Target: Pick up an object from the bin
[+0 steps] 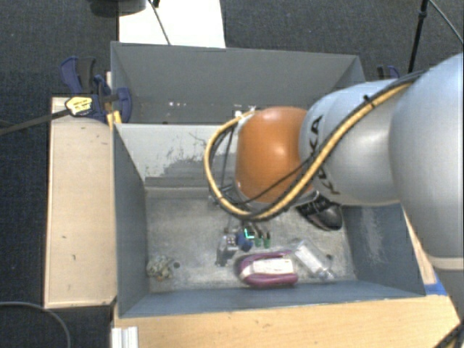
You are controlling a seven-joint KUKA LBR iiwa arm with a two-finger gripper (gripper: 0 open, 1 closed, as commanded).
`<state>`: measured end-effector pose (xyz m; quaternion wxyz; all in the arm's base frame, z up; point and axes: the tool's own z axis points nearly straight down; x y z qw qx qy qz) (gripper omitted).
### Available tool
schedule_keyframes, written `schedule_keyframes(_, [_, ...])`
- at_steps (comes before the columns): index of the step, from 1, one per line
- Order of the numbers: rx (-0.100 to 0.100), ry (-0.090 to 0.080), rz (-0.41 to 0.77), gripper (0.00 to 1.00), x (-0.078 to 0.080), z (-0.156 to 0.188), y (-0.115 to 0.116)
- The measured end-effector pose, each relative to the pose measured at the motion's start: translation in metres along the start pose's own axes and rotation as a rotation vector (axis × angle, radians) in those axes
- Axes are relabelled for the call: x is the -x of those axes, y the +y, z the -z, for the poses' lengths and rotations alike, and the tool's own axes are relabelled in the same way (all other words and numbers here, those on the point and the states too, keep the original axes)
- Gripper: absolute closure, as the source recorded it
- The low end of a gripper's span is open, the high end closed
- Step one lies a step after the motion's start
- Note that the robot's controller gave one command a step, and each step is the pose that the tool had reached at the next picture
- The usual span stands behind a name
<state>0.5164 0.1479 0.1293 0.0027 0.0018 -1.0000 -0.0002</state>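
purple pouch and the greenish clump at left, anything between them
The gripper's fingers: in the camera view, they and bare bin floor separate the purple pouch from the greenish clump.

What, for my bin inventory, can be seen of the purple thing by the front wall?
The purple thing is an oval lump with a white label on top, glossy like plastic. It lies flat on the bin floor, lengthwise along the front wall. The hand hangs just behind it; a clear packet lies at its right end, contact unclear.

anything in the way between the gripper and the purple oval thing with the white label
Nothing visible. The gripper sits by the left end of the purple oval object with a white label; the clear plastic packet lies on its right side.
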Motion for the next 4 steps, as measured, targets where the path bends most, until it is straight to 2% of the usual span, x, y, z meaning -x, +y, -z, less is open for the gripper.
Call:
schedule_keyframes(1, [-0.001,-0.004,0.059,0.00,0.004,-0.061,-0.078])
schedule_keyframes(2, [0.000,-0.004,0.064,1.00,0.005,-0.056,-0.073])
schedule_keyframes(3, [0.000,-0.016,0.163,1.00,-0.026,-0.056,-0.040])
schedule_keyframes(4, [-0.002,-0.014,0.481,1.00,-0.020,0.090,-0.030])
